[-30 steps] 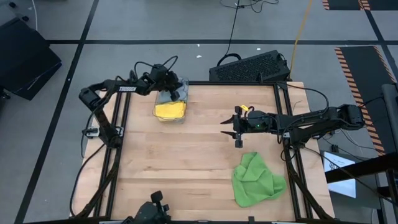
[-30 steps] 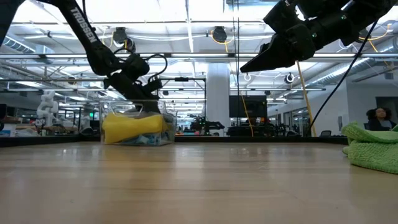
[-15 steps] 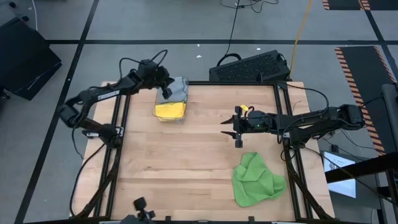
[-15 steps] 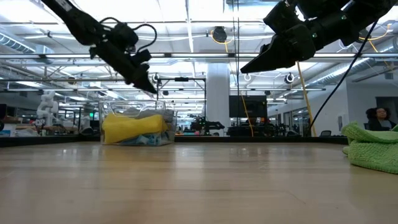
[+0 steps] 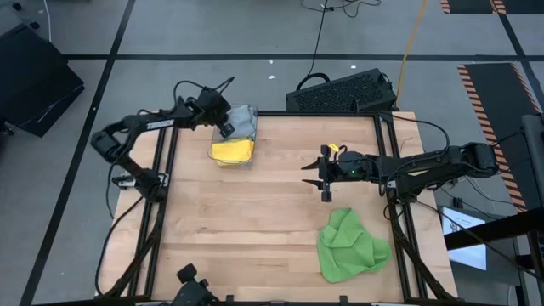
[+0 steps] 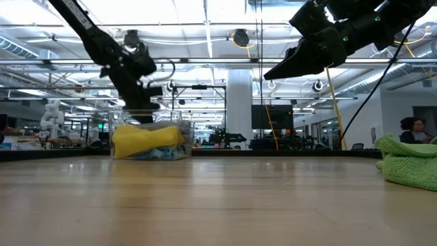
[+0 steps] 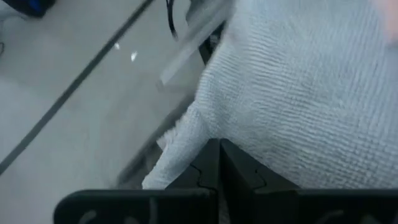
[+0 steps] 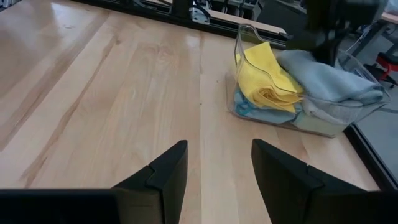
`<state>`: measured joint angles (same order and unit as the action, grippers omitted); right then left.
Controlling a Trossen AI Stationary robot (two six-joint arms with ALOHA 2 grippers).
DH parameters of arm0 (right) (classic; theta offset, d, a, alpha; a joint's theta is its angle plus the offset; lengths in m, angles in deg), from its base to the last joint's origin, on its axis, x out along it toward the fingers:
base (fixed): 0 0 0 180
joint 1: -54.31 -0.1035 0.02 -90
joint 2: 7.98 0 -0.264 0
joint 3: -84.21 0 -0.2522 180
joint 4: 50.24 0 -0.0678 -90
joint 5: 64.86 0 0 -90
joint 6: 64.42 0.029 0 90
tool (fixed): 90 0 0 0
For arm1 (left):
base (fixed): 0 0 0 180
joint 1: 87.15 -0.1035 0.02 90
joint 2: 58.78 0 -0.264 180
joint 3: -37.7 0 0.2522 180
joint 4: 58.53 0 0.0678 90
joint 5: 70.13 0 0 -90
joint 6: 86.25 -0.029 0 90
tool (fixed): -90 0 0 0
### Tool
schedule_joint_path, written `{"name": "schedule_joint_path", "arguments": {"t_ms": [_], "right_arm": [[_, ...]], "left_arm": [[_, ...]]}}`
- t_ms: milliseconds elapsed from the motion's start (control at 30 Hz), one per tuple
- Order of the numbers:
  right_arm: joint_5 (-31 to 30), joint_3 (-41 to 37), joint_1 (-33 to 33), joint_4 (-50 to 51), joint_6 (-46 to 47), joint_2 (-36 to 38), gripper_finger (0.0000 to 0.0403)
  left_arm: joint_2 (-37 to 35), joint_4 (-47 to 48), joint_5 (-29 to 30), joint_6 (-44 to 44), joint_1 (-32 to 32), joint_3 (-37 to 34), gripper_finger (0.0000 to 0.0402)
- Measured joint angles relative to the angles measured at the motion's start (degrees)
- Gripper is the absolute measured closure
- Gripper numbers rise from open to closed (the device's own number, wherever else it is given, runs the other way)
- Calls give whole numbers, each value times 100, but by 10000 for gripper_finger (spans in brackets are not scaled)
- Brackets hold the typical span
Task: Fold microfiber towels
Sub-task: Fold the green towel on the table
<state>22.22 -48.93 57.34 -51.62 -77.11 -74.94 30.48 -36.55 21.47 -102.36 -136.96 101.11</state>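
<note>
Hovering above grey towel point(image 7: 298, 93) with left end effector point(image 5: 223, 127), fingers shut, over clear bin point(image 5: 233, 157) at table's point(image 5: 255, 221) far-left corner. I'd grip grey towel, then lift straight, slowly, so yellow towel point(image 5: 231, 150) stays. Right end effector point(image 5: 321, 174) waits half-open mid-table, near green towel point(image 5: 350, 245).

Left gripper point(image 6: 136, 113): jaws at the clear bin's top rim; whether anything is held cannot be told here.
Clear bin point(image 6: 183, 140): directly below those jaws, on the desk point(image 6: 218, 198).
Yellow towel point(image 6: 143, 139): inside the bin.
Right gripper point(image 6: 273, 74): raised high above the desk, jaws pointing toward the bin, nothing between them.
Green towel point(image 6: 408, 162): crumpled on the desk, below and behind the right jaws.
</note>
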Motion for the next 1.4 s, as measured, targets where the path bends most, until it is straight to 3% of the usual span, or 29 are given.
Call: {"name": "schedule_joint_path", "arguments": {"t_ms": [200, 467, 600, 767, 1067, 1400], "right_arm": [[0, 0, 0, 98, 124, 0, 234], [-4, -2, -372, 821, 889, 317, 234], [-7, -2, -904, 1300, 1420, 650, 234], [-280, -2, -1665, 1938, 2383, 863, 234], [-899, 0, -2942, 2337, 3677, 551, 219], [-1196, -2, -3433, 2318, 3959, -273, 137]], "left_arm": [[22, -120, 3, -136, 129, 120, 387], [-1262, 430, 11, 243, 564, 225, 387], [-1945, 605, 20, 467, 1207, 225, 387], [-2335, 660, 55, 710, 2495, 225, 387], [-1944, 114, 1369, 978, 4720, 220, 387], [-1028, -564, 1715, 1584, 5652, 220, 386]]}}
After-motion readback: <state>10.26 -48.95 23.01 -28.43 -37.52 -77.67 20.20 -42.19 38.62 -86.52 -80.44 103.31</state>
